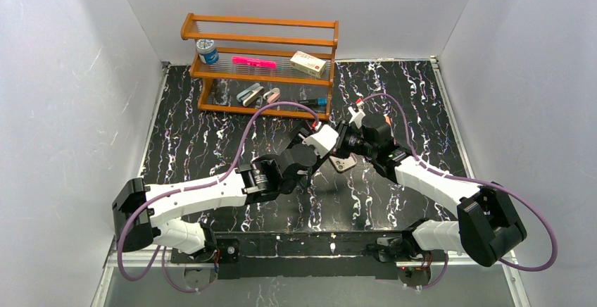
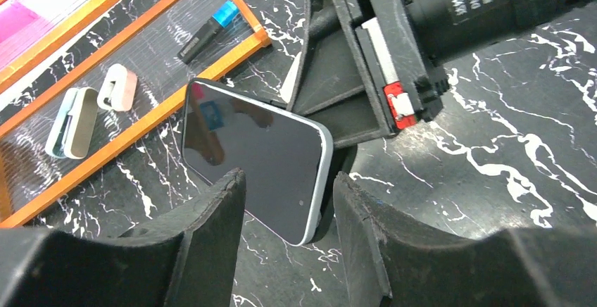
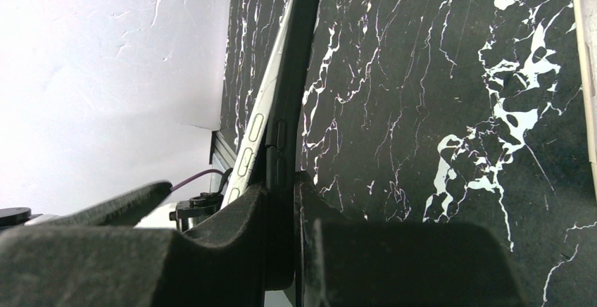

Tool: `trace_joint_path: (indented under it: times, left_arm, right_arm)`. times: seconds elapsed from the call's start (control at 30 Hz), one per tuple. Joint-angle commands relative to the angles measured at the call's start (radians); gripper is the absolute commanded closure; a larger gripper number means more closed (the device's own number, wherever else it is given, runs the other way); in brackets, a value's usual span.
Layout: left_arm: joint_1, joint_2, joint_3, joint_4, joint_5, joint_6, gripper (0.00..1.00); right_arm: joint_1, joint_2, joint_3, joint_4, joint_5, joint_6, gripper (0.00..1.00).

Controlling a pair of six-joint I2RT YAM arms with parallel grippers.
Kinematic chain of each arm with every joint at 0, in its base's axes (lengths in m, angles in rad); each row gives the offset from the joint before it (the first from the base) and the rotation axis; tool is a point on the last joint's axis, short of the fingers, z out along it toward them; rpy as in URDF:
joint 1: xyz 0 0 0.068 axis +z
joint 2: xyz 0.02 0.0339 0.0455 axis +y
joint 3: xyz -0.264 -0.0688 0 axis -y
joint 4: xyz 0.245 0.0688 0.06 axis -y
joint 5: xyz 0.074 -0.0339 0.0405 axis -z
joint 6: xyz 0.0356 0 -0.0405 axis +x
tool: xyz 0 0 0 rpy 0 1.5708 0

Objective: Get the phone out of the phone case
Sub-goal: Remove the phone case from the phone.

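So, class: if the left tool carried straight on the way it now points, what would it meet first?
The phone, most likely: its near corner lies between the open fingers of the left tool. The right tool grips the black case by its edge. How far above the table it sits is unclear.

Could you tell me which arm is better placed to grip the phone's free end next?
Left: the left gripper has its jaws open astride the phone, while the right gripper is shut on the black case.
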Motion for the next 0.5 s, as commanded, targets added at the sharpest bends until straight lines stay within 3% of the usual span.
trace_joint_path:
  times: [0.0, 0.47]
  left_arm:
    - [-0.005, -0.068, -0.014, 0.005, 0.015, -0.021, 0.52]
    - [-0.005, 0.006, 0.005, -0.02, -0.031, 0.002, 0.52]
  right_arm:
    - [0.004, -0.016, 0.032, 0.126, -0.029, 0.02, 0.99]
    - [0.003, -0.01, 0.043, 0.129, -0.043, 0.026, 0.99]
